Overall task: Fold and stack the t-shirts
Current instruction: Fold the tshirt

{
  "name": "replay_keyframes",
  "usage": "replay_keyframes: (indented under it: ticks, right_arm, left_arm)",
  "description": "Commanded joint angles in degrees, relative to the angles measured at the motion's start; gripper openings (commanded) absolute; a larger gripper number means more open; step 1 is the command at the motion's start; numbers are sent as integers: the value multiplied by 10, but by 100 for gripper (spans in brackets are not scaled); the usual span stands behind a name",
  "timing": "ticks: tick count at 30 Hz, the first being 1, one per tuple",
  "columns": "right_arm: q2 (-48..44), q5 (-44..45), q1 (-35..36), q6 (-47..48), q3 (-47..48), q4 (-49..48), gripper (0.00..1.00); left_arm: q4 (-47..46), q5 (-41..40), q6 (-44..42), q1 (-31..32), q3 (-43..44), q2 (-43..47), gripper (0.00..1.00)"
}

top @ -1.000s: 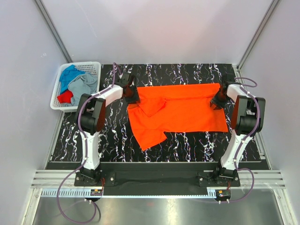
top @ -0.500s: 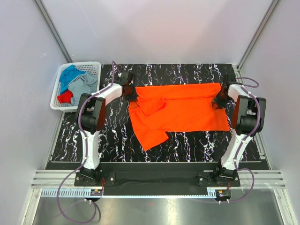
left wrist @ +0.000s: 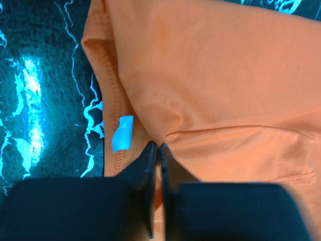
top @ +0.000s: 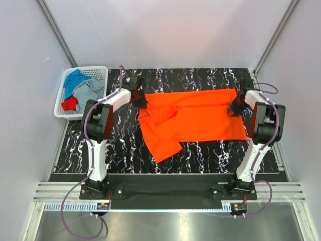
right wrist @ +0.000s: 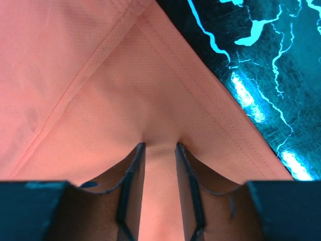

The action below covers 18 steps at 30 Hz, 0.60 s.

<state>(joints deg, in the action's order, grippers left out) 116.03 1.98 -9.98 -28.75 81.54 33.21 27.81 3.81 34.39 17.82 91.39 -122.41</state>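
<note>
The bright orange t-shirt (top: 200, 118) lies spread across the black marbled table, with a sleeve folded over at its left and a flap hanging toward the front. My left gripper (top: 139, 100) is shut on the shirt's left edge. In the left wrist view the gripper (left wrist: 158, 145) pinches the cloth (left wrist: 210, 75) beside the neck label (left wrist: 122, 133). My right gripper (top: 235, 106) is partly open over the shirt near its right edge. In the right wrist view the gripper's fingers are apart, with the cloth (right wrist: 90, 75) lying flat beneath them, near a hemmed corner.
A white lattice basket (top: 59, 95) stands off the table's far left corner. It holds a blue shirt (top: 75, 79), a grey shirt (top: 90, 90) and a red shirt (top: 70, 104). Grey walls enclose the table on three sides.
Both grippers have moved slightly outward and toward the far side. The left gripper has closed; the right one's opening has not changed.
</note>
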Motion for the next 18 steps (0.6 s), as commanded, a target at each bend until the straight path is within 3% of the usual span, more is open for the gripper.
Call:
replay_keyframes:
  ticks: [1, 3, 4, 7, 13, 18]
  right_arm:
    - [11, -6, -7, 7, 12, -3, 40]
    - [-1, -14, -7, 4, 24, 15, 41]
    - [-8, -12, -7, -11, 29, 27, 43]
    - [-45, 4, -8, -47, 41, 72, 50]
    - [-113, 34, -22, -109, 18, 119, 56]
    - [-184, 66, -87, -123, -49, 118, 60]
  left_arm:
    - [4, -3, -2, -5, 30, 3, 19]
    - [8, -6, -6, -5, 28, 17, 29]
    - [10, -12, -7, -5, 27, 37, 40]
    - [8, -23, -16, -5, 17, 87, 48]
    - [-4, -37, -25, 8, -59, 219, 53]
    - [-43, -32, -25, 60, -196, 336, 53]
